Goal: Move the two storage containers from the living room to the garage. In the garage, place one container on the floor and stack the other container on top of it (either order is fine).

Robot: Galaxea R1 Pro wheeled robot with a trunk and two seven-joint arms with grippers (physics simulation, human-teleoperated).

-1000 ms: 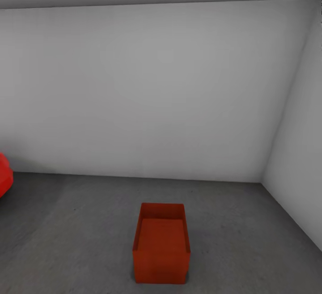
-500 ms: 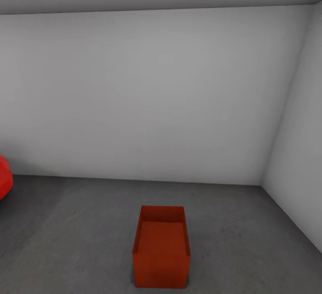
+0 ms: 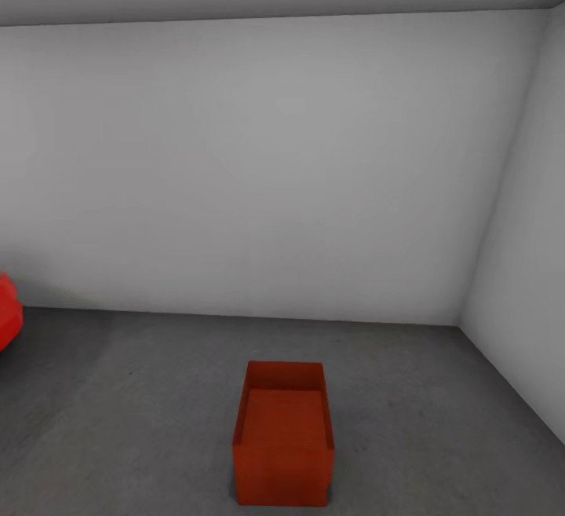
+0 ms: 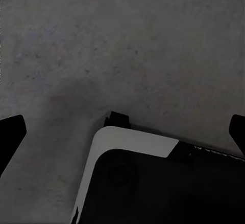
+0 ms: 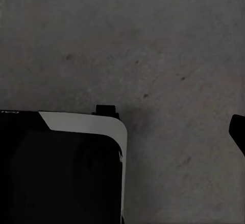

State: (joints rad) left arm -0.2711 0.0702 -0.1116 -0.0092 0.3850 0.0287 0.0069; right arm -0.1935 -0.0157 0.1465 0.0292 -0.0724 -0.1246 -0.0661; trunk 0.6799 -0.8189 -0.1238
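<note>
One red-orange storage container [image 3: 282, 433] stands open-top on the dark grey floor [image 3: 141, 406] of the garage, low in the middle of the head view, a little way out from the pale back wall [image 3: 267, 162]. I cannot tell whether a second container sits under or inside it. My left gripper [image 4: 122, 132] points down at the floor [image 4: 127, 45], its dark fingertips [image 4: 11, 132] far apart and empty. My right gripper [image 5: 122, 132] also faces the floor [image 5: 153, 40], one fingertip [image 5: 239, 131] showing at the frame's edge and nothing held.
A rounded bright red object [image 3: 6, 312] pokes in at the left edge. A side wall [image 3: 526, 265] closes the corner on the right. My dark, white-edged base [image 4: 153, 183] shows under both wrists [image 5: 61, 168]. Bare floor surrounds the container.
The head view tilted slightly a second ago, shifting the whole picture down a little. The container and the grippers have not moved.
</note>
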